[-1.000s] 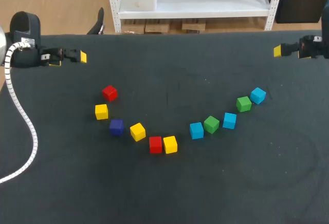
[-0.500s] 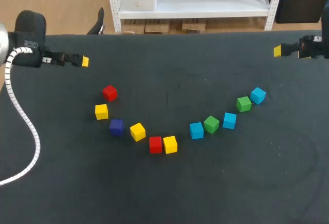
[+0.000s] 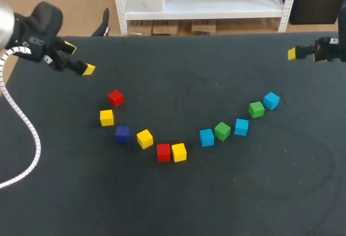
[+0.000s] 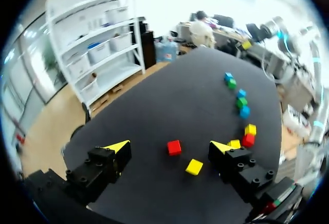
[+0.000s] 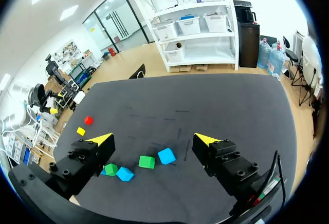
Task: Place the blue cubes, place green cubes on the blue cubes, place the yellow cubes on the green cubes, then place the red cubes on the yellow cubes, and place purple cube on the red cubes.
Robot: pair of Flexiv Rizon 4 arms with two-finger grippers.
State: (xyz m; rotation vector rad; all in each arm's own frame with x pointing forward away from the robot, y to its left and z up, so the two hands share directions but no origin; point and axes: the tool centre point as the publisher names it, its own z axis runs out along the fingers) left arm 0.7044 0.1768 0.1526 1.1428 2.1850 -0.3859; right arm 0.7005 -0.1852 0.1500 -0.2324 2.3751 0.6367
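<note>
Blue cubes (image 3: 206, 137), three in number, are lying in the right half of a curved row on the black table (image 3: 178, 203), alternating with two green cubes (image 3: 222, 131); none is being held. The right gripper (image 5: 154, 141) is hanging wide open and empty over the far right corner, well apart from them. It appears best placed to begin, by descending squarely over the end blue cube (image 3: 271, 100). The green neighbour (image 3: 256, 109) is sitting just beside that cube, leaving little finger room. The left gripper (image 3: 79, 58), likewise spread wide and carrying nothing, is hovering near the far red cube (image 3: 115, 97). Yellow cubes (image 3: 144, 138) and a purple cube (image 3: 122, 133) are occupying the left half.
</note>
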